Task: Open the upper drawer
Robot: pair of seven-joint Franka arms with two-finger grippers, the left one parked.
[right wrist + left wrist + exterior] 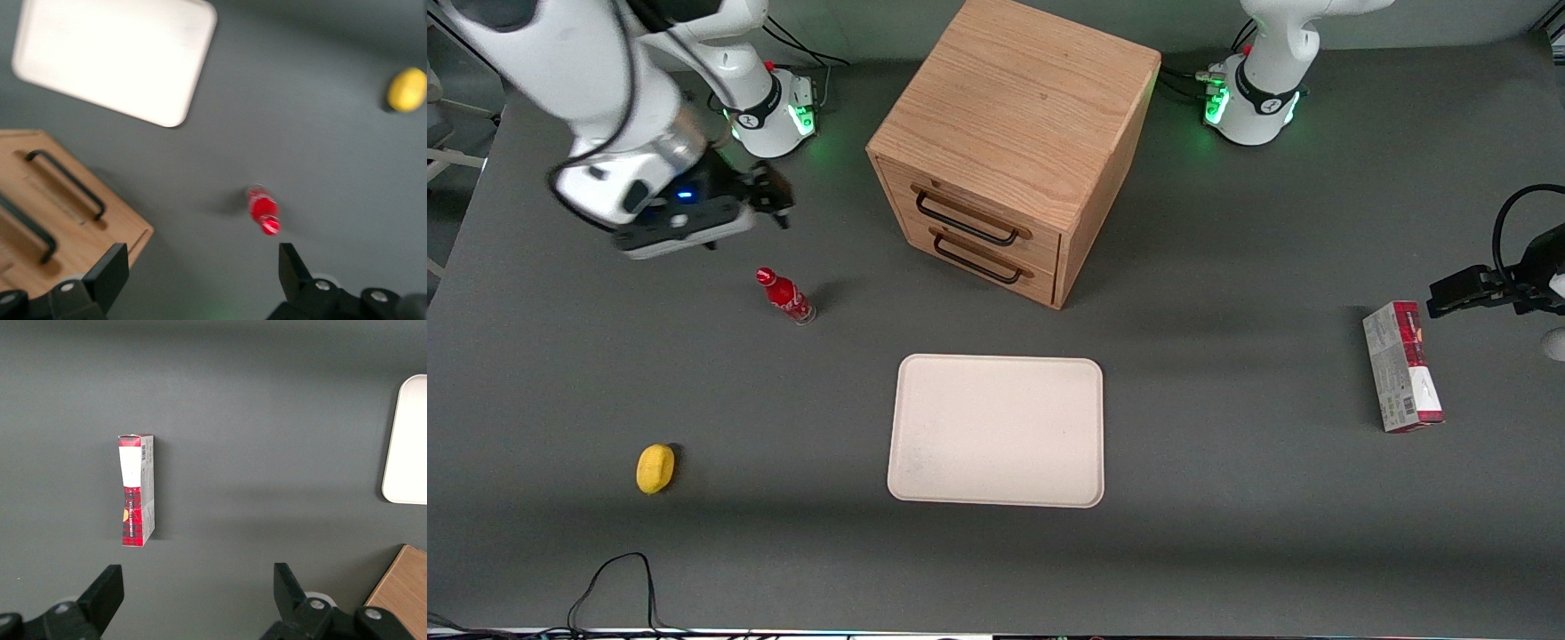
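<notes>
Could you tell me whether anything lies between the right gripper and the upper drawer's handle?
No. In the front view, bare table separates the open gripper from the upper drawer; the red bottle stands nearer the camera.

arm (596, 98): glossy white, silver wrist ring | hand (769, 197): black, blue light | base: green glow, black cables

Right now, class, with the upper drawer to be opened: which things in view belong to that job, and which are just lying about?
Belongs to the job:
- upper drawer, shut, on the wooden cabinet
- gripper, open, above the table beside the cabinet, toward the working arm's end

Just lying about:
- red bottle
- lemon
- cream tray
- red carton
- lower drawer
</notes>
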